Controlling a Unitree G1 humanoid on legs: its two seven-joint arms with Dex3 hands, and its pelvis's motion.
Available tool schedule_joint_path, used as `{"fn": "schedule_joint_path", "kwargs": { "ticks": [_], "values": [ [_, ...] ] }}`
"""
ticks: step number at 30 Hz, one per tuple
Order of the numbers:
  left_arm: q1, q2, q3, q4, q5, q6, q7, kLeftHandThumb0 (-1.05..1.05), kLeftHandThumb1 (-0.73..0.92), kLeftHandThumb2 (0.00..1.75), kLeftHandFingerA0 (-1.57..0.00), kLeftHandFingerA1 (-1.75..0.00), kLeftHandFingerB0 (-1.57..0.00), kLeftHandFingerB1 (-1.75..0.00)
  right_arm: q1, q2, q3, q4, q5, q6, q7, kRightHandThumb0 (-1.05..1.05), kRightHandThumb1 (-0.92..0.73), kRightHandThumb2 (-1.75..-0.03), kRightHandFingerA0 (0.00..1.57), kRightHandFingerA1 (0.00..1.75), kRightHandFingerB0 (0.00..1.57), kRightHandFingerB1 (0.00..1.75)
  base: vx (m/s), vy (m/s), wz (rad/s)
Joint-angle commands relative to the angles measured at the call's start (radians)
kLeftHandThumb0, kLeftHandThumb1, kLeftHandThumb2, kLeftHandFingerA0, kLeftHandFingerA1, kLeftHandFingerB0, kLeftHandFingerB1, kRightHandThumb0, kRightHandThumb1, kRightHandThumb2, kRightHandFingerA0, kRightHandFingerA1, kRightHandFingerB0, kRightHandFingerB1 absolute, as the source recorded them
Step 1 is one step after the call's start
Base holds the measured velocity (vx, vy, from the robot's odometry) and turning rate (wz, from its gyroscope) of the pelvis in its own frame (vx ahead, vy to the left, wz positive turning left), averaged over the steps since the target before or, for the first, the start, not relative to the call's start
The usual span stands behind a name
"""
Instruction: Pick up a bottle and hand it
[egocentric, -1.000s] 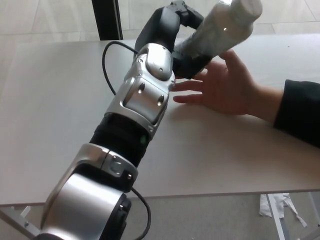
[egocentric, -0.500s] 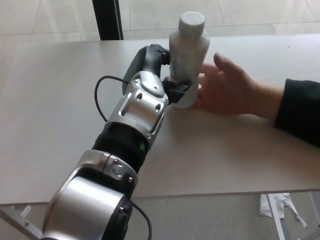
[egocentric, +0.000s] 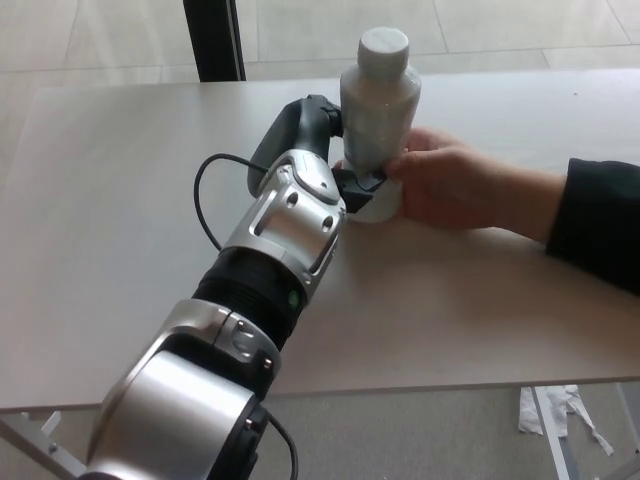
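We are at the handover itself. Our left hand (egocentric: 345, 170) is wrapped around the lower body of the bottle (egocentric: 379, 95), black fingers (egocentric: 362, 186) curling across its front near the base, so the grasp is low and leaves the upper body and the cap (egocentric: 384, 42) free. The bottle is pale and translucent, stands upright, and appears to rest with its base on the table (egocentric: 120, 200) or just touching it; the base is partly hidden, so we cannot be sure. From the right a person's hand (egocentric: 450, 180), with a dark sleeve (egocentric: 598, 220) behind it, has closed around the lower right side of the same bottle, its fingers touching the bottle next to ours. So both hands hold the bottle at once, which we judge is what a safe transfer wants: the receiver gets a grip before we give ours up. Keeping it upright and low over the table also means little would go wrong if it slipped. Our forearm (egocentric: 285, 220) stretches in from the lower left, a black cable (egocentric: 205, 195) looping beside it, clear of the bottle. Our right hand does not show. We judge the task nearly complete; what remains is to loosen our fingers gently and draw back without tipping the bottle toward the person.
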Motion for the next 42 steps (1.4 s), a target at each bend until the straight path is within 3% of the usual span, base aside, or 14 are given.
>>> {"fn": "schedule_joint_path", "kwargs": {
  "ticks": [1,4,6,7,11,12,13,15,18,23,34,37,39,42],
  "values": [
    [-0.031,-0.246,-0.003,0.035,-0.04,0.098,0.073,-0.17,0.64,0.8,-0.7,-1.35,-0.58,-0.9,-0.004,0.002,-0.002,-0.017,0.018,0.048,-0.021,-0.43,-0.58,-0.58,0.48,0.44,0.41,0.33,0.0,0.0,0.0],
    [-0.012,-0.246,-0.042,0.023,-0.022,0.082,0.061,-0.13,0.59,0.79,-0.68,-1.3,-0.65,-0.88,0.006,0.011,-0.007,-0.04,0.031,0.065,-0.027,-0.41,-0.58,-0.58,0.47,0.45,0.41,0.34,0.0,0.0,0.0],
    [0.006,-0.219,-0.104,0.017,0.007,0.056,0.013,-0.21,0.62,0.63,-0.51,-0.8,-0.76,-0.68,0.012,0.005,-0.01,-0.033,0.019,0.051,-0.024,-0.41,-0.59,-0.59,0.48,0.45,0.4,0.34,0.0,0.0,0.0],
    [-0.002,-0.21,-0.111,0.023,0.006,0.063,-0.003,-0.24,0.68,0.62,-0.51,-1.27,-0.61,-0.62,0.007,0.007,-0.012,-0.023,0.021,0.046,-0.024,-0.42,-0.58,-0.58,0.49,0.45,0.41,0.34,0.0,0.0,0.0],
    [-0.009,-0.123,-0.2,-0.018,0.014,0.072,-0.148,-0.42,0.64,0.6,-0.86,-1.25,-0.19,-0.47,0.009,0.004,-0.021,-0.015,0.028,0.053,-0.023,-0.41,-0.58,-0.58,0.48,0.45,0.41,0.34,0.0,0.0,0.0],
    [0.0,-0.083,-0.218,-0.078,0.005,0.093,-0.201,-0.42,0.43,0.92,-0.84,-1.01,0.0,-0.48,0.008,0.004,-0.021,0.002,0.014,0.022,-0.021,-0.4,-0.59,-0.59,0.49,0.45,0.41,0.33,0.0,0.0,0.0],
    [0.021,0.024,-0.272,-0.214,0.004,0.101,-0.338,-0.77,0.54,0.86,-0.57,-0.82,0.0,-0.07,0.026,0.006,-0.023,-0.021,0.02,0.033,-0.015,-0.42,-0.58,-0.58,0.48,0.46,0.41,0.33,0.0,0.0,0.0],
    [0.07,0.166,-0.216,-0.44,-0.074,0.135,-0.451,-1.05,0.62,0.95,-0.03,-0.28,0.0,-0.01,0.023,0.001,-0.026,-0.009,0.021,0.042,-0.017,-0.41,-0.58,-0.58,0.48,0.44,0.41,0.33,0.0,0.0,0.0],
    [0.154,0.287,-0.047,-0.744,-0.192,0.251,-0.493,-1.01,0.57,0.95,-0.07,-0.52,0.0,0.0,0.021,-0.006,-0.033,0.007,0.021,0.048,-0.021,-0.5,-0.45,-0.79,0.46,0.54,0.34,0.47,0.0,0.0,0.0],
    [0.378,0.669,0.258,-1.19,-0.371,0.309,-0.739,-0.98,0.63,1.01,0.0,-0.25,0.0,-0.08,0.02,-0.018,-0.047,0.036,0.019,0.047,-0.028,-0.49,-0.44,-0.8,0.52,0.57,0.36,0.48,0.0,0.0,0.0],
    [0.871,0.895,0.983,-1.292,-0.338,0.233,-0.83,-0.87,0.72,0.62,-0.06,-0.49,0.0,-0.29,0.031,-0.043,-0.089,0.064,0.04,0.043,-0.02,-0.42,-0.54,-0.57,0.59,0.44,0.44,0.34,0.0,0.0,0.0],
    [1.059,0.874,1.33,-1.084,-0.361,0.109,-0.744,-0.84,0.57,0.97,-0.18,-0.7,0.0,-0.24,0.052,-0.046,-0.101,0.04,0.051,0.04,-0.008,-0.42,-0.58,-0.58,0.86,0.64,0.42,0.34,0.0,0.0,0.0],
    [1.141,0.892,1.5,-0.835,-0.436,-0.023,-0.646,-0.83,0.71,0.59,-0.01,-0.92,0.0,-0.32,0.06,-0.054,-0.111,0.019,0.052,0.072,-0.027,-0.42,-0.58,-0.58,0.85,0.6,0.43,0.34,0.0,0.0,0.0],
    [1.207,0.954,1.58,-0.385,-0.553,-0.303,-0.451,-0.81,0.56,0.94,0.0,-0.65,0.0,-0.13,0.049,-0.073,-0.13,0.061,0.067,0.068,-0.017,-0.43,-0.57,-0.57,0.76,0.51,0.41,0.34,0.0,0.0,0.0]
  ]
}}
